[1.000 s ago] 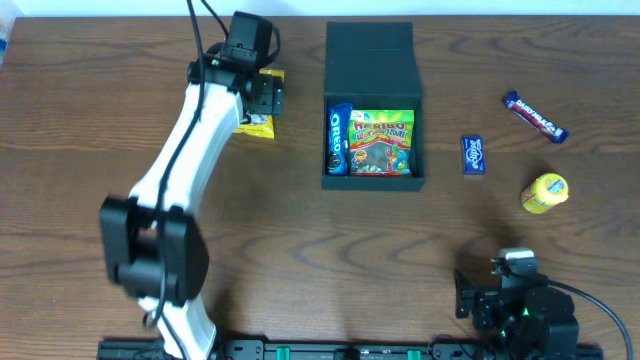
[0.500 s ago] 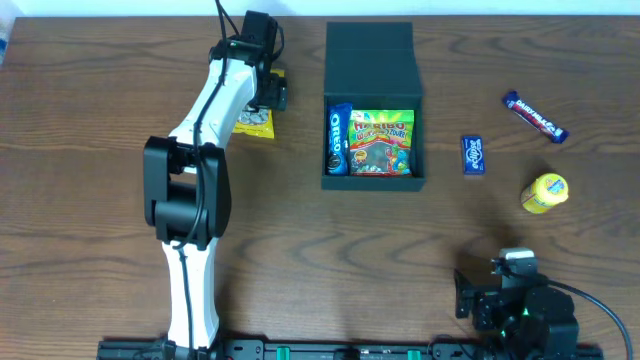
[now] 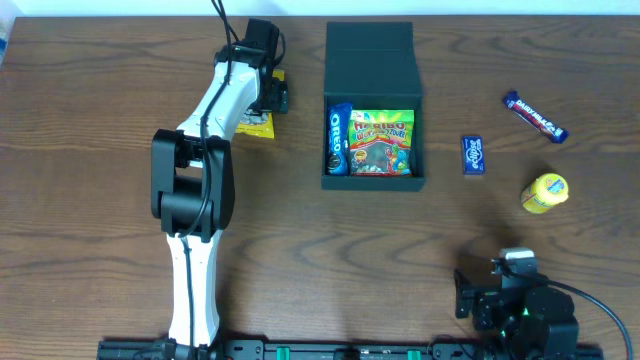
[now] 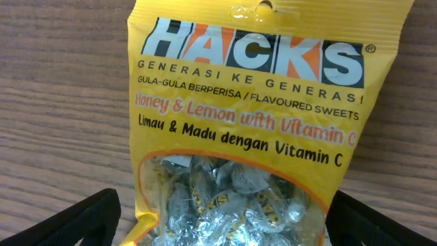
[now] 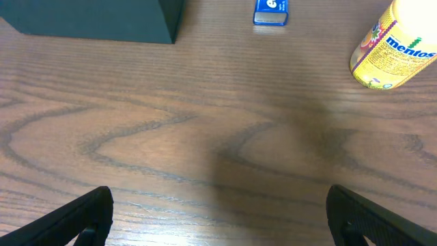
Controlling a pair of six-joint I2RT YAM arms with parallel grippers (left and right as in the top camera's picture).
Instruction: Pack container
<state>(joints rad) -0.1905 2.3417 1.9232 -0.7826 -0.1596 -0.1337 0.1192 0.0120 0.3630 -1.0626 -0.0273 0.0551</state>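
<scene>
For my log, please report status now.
Left gripper open over Hacks packet. Right gripper open, empty. Container open, Oreo and Haribo inside. Nothing blocks it.

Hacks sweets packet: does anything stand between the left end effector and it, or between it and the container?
Nothing visible. The open left end effector sits over the Hacks packet, and only bare table separates the packet from the open container.

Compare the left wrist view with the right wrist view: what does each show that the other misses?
Only the left wrist view shows the yellow Hacks sweets packet, framed by the open left gripper. Only the right wrist view shows a corner of the container, the small blue packet and the yellow Mentos tub. Both show the wooden table and open black fingertips at the lower corners.
</scene>
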